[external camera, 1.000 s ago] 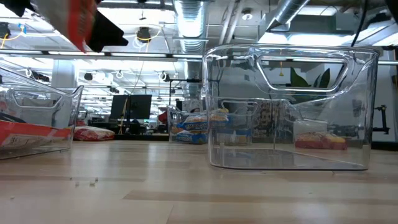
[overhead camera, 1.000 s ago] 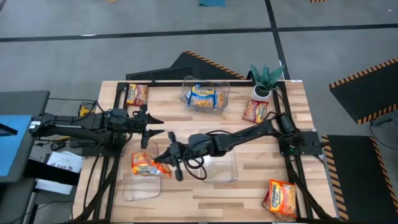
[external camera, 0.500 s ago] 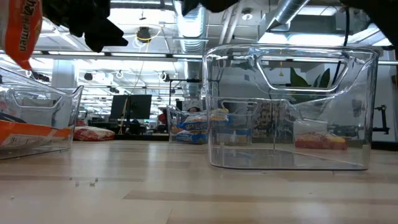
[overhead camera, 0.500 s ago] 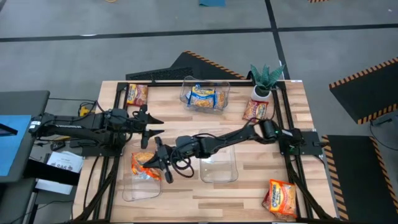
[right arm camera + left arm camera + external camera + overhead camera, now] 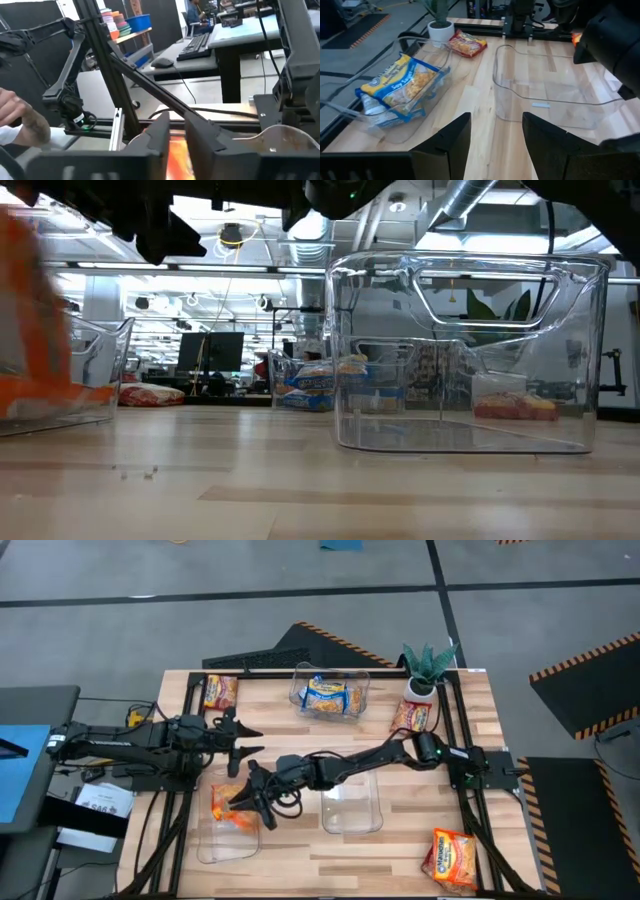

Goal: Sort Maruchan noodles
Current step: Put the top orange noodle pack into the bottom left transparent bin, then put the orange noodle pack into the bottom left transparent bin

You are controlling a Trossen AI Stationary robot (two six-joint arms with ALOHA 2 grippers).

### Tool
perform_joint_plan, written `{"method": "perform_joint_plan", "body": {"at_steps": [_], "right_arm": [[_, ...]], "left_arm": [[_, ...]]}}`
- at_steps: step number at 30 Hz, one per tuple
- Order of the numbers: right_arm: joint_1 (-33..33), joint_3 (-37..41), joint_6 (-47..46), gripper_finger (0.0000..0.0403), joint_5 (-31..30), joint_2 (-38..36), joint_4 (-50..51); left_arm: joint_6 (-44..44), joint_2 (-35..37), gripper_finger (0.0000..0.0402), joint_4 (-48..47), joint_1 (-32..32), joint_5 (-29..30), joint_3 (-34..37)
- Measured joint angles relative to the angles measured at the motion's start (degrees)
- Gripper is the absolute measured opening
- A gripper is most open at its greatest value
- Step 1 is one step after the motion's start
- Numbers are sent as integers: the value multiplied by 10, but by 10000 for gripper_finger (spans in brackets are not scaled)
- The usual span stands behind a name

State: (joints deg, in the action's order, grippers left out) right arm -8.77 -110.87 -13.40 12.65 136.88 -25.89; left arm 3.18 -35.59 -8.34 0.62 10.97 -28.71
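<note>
A: What sits at twelve o'clock on the wooden table (image 5: pixel 400 840)?

B: A clear bin (image 5: pixel 330 692); the potted plant (image 5: pixel 428 668) stands at about one o'clock.

A: And nearer the middle?

B: An empty clear bin (image 5: pixel 352 808) around six o'clock, another bin (image 5: pixel 226 840) at about seven. A keyboard (image 5: pixel 197 45) rests on a desk beyond.

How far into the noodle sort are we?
Done: blue-and-yellow packets sit in the back bin.
In hand: the right gripper is over the front-left bin, where an orange packet is going in.
Left: red packets on the table at back left and by the plant, and an orange one over a red one at front right. The middle bin is empty.
</note>
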Motion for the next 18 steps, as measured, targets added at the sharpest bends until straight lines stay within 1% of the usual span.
{"method": "perform_joint_plan", "body": {"at_steps": [4, 6, 9, 11, 13, 15, 17, 18], "right_arm": [[1, 0, 2, 164, 10, 0, 6], [4, 0, 15, 197, 20, -2, 39], [7, 0, 44, 231, 29, -29, 159], [8, 0, 64, 242, 26, -60, 251], [8, 0, 81, 244, 24, -91, 357], [3, -1, 92, 243, -4, -115, 453], [-7, 1, 101, 240, -53, -143, 570], [-12, 1, 103, 238, -86, -157, 612]], "left_arm": [[0, 0, 167, 0, 0, 3, 0], [0, 0, 167, 0, 0, 3, 0], [0, 0, 167, -2, 0, 3, 0], [0, 1, 167, -7, 0, 4, 0], [0, 5, 167, -11, 0, 5, 0], [0, 7, 167, -13, 0, 10, 0], [0, 12, 167, -14, 0, 15, 0], [0, 14, 167, -12, 0, 15, -1]]}}
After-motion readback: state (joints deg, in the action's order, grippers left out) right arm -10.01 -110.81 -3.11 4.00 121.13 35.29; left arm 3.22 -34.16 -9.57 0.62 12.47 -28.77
